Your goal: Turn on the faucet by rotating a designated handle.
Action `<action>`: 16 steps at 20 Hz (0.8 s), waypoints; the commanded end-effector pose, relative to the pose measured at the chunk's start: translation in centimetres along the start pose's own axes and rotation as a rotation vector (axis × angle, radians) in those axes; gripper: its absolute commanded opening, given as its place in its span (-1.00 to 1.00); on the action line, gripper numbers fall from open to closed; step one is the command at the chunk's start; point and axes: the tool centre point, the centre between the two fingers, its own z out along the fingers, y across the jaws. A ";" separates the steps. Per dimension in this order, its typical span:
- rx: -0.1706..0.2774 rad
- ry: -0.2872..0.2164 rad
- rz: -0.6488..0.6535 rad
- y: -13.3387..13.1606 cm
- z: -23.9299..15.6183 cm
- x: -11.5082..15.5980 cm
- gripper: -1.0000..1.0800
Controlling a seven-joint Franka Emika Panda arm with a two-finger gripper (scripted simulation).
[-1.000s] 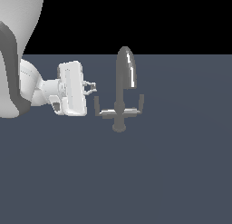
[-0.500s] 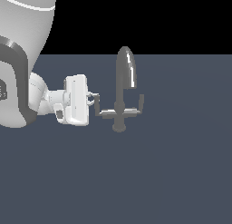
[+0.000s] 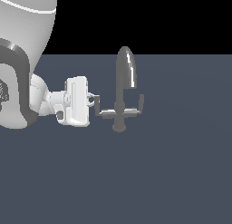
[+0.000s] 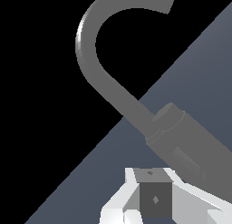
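Observation:
The faucet (image 3: 119, 110) is a small grey tap with a tall arched spout (image 3: 126, 66) that droops toward the exterior view's right. The handle (image 3: 98, 106) is the thin L-shaped arm with an upturned tip on the exterior view's left of the stem. My gripper (image 3: 93, 100) comes in level from the exterior view's left. Its fingers are a little apart and their tips are at the handle's upturned tip. In the wrist view the spout (image 4: 90, 60) curves overhead, and a grey block sits between my white fingers (image 4: 118, 208) at the gripper (image 4: 155, 199).
The matching lever arm (image 3: 141, 103) sticks out on the exterior view's right under the spout's tip. The faucet's round base (image 3: 118, 127) rests on a flat blue-grey floor (image 3: 136, 182). My bulky white arm (image 3: 22, 60) fills the exterior view's left.
My gripper has moved toward the exterior view's right, from a gap beside the handle to its upturned tip. The faucet and its arms look unmoved.

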 end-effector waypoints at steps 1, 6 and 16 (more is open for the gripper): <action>0.004 -0.005 -0.009 -0.3 -0.1 -0.1 -1.00; 0.012 -0.013 -0.029 -0.6 -0.1 -0.3 -1.00; 0.012 -0.013 -0.029 -0.1 0.0 0.9 -1.00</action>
